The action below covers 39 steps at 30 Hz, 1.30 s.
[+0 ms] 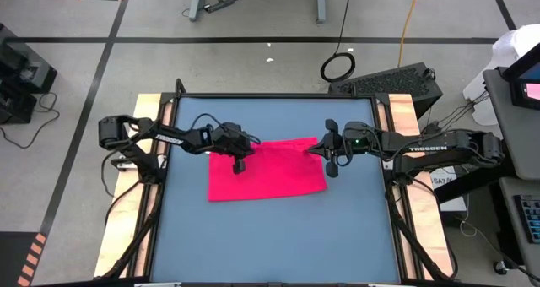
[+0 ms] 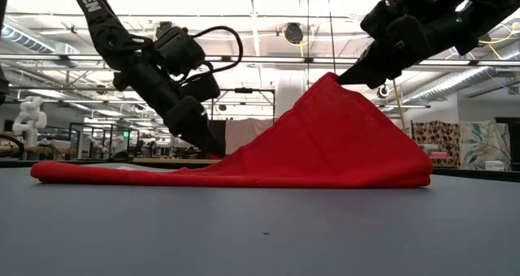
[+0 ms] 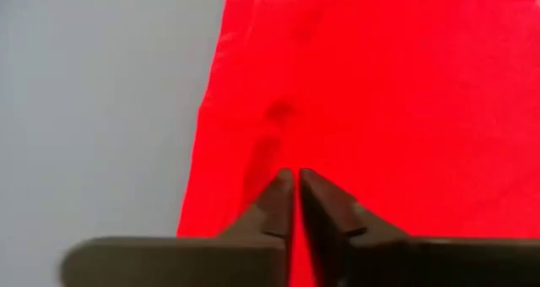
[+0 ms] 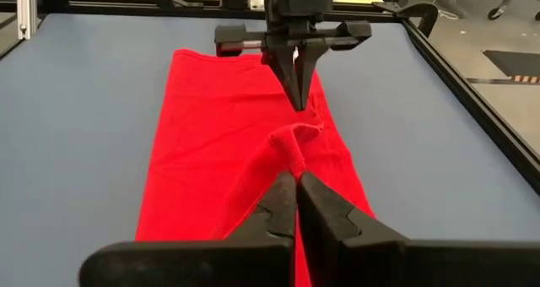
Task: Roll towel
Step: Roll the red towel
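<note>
On the blue table point(image 1: 278, 236), only the right gripper pinches the towel point(image 1: 270, 177).

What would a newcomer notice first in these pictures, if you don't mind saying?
The bright red towel on the blue table, near its far edge. The right gripper is shut on one end and lifts it into a tent-like peak, while the rest lies flat. The left gripper is shut and just above the towel at the opposite end.
</note>
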### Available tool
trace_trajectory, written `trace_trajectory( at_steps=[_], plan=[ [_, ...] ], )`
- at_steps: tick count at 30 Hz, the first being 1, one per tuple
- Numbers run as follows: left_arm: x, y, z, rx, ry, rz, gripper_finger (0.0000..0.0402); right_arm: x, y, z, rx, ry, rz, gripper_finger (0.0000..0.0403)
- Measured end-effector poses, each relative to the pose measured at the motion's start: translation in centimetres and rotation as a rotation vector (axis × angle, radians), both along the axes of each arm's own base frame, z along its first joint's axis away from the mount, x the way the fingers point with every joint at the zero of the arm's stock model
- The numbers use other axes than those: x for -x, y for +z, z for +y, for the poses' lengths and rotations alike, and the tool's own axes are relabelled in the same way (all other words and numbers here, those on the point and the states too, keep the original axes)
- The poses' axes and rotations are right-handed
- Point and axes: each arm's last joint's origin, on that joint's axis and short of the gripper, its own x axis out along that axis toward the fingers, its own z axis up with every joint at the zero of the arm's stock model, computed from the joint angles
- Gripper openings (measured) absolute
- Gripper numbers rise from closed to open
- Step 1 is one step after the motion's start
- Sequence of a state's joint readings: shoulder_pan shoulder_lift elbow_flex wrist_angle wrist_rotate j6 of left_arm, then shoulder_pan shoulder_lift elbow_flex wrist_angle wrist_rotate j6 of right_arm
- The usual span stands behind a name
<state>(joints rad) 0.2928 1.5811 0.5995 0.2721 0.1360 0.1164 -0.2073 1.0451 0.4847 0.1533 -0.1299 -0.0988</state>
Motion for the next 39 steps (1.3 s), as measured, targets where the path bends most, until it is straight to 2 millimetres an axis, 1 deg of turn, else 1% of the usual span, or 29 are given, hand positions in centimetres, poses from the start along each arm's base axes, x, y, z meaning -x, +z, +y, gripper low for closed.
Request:
trace_trajectory(
  at_steps=[2,7,10,12,15,20,23,26,29,32,36,39],
  plan=[
    [-0.1,0.4,-0.2,-0.009,-0.005,-0.018,0.0009,0.0,0.0,0.0,0.012,0.005,0.001,0.0],
    [0.1,1.6,-0.2,0.02,0.053,-0.062,0.0021,0.0,0.1,0.0,0.032,0.014,-0.01,0.0],
    [0.2,2.4,-0.3,0.045,0.075,-0.107,0.0027,-0.3,1.0,-0.1,0.035,0.014,-0.03,0.0],
    [0.0,2.6,-0.4,0.047,0.065,-0.134,0.0038,-0.6,1.8,-0.1,0.039,0.018,-0.051,0.0],
    [-0.2,2.9,-0.4,0.028,0.059,-0.169,0.0074,-0.9,2.8,0.1,0.057,0.034,-0.062,0.0],
    [-0.4,2.8,-0.3,-0.002,0.057,-0.182,0.0166,-1.3,4.3,0.4,0.078,0.057,-0.066,0.0],
    [-0.5,3.0,-0.5,0.018,0.007,-0.2,0.0216,-1.4,5.0,0.7,0.084,0.071,-0.065,0.0],
    [-0.4,2.8,-0.6,0.034,-0.008,-0.183,0.0244,-1.5,5.5,1.0,0.095,0.086,-0.062,0.0],
    [0.0,2.2,-0.5,0.05,-0.004,-0.116,0.025,-1.6,5.8,1.2,0.108,0.101,-0.061,0.0],
    [0.4,1.7,-0.7,0.074,-0.035,-0.048,0.0249,-1.6,5.7,1.2,0.112,0.104,-0.059,0.0],
    [1.0,1.0,-1.0,0.136,-0.071,0.03,0.0236,-1.4,5.4,1.2,0.106,0.103,-0.025,0.0],
    [1.5,0.5,-1.1,0.168,-0.064,0.112,0.0223,-1.3,5.1,1.2,0.1,0.104,0.007,0.0]
  ],
)
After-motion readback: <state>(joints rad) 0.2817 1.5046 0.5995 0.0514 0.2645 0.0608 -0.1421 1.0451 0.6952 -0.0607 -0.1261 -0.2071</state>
